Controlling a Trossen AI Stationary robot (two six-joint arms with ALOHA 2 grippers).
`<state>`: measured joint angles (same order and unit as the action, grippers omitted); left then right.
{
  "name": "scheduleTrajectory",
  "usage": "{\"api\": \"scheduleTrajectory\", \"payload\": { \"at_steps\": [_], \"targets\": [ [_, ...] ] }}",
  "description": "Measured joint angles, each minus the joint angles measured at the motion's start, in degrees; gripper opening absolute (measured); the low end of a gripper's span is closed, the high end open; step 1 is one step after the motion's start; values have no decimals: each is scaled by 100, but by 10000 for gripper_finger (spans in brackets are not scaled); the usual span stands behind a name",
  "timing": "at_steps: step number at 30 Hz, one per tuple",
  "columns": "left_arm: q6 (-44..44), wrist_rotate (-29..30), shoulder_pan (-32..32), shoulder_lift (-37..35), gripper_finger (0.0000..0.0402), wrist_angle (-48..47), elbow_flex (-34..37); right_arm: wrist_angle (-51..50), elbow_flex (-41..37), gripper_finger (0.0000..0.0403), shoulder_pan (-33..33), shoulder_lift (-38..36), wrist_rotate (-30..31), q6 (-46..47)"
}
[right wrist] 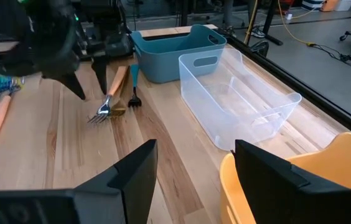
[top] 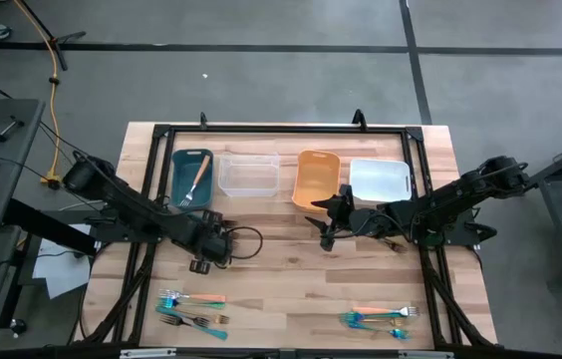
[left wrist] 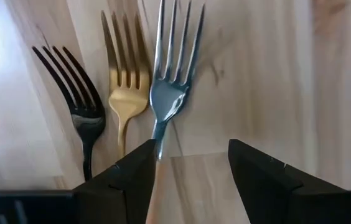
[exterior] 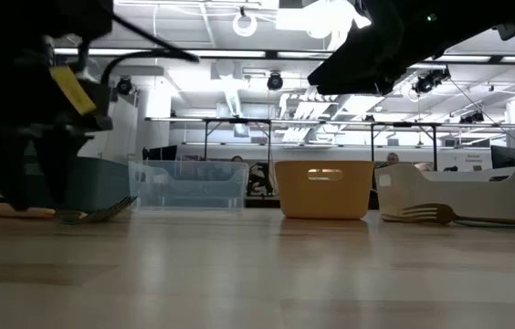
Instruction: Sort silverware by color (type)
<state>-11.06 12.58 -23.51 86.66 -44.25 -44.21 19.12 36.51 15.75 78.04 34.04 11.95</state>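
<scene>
Sorting has barely begun. In the overhead view four bins stand in a row across the upper middle of the frame: a teal bin point(top: 191, 176) at the left, then a clear bin point(top: 249, 174), an orange bin point(top: 317, 179) and a white bin point(top: 380, 179). Only the teal bin holds anything — one orange-handled fork point(top: 196, 181) lying slantwise inside it. The other three look empty.

Most of the silverware is unsorted. One mixed pile point(top: 193, 308) of orange and teal handles lies at the lower left of the overhead frame, a second pile point(top: 379, 317) at the lower right.

The left gripper point(left wrist: 191, 163) is low over the table in the centre-left of the overhead frame, its fingers spread either side of a silver fork point(left wrist: 169, 87); a gold fork point(left wrist: 126, 81) and a black fork point(left wrist: 76, 93) lie just beside it. Nothing is pinched yet, so picking this one up looks like the step in hand.

The right gripper point(right wrist: 194, 165) hangs with fingers spread and empty, over the table just by the orange bin.

So one piece is placed — roughly a dozen remain.
</scene>
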Motion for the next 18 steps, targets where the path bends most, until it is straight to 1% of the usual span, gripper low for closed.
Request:
{"api": "scheduleTrajectory", "payload": {
  "at_steps": [5,9,12,18],
  "targets": [
    [224,0,249,307,163,-85,0,0,0,208,0,0,0,2],
    [237,-56,433,394,151,-83,-21,0,0,208,-1,0,0,3],
    [271,-112,507,392,146,-80,-22,0,0,208,-2,0,0,4],
    [694,-255,534,397,145,-55,-20,-3,0,208,-2,0,0,17]
  ]
}}
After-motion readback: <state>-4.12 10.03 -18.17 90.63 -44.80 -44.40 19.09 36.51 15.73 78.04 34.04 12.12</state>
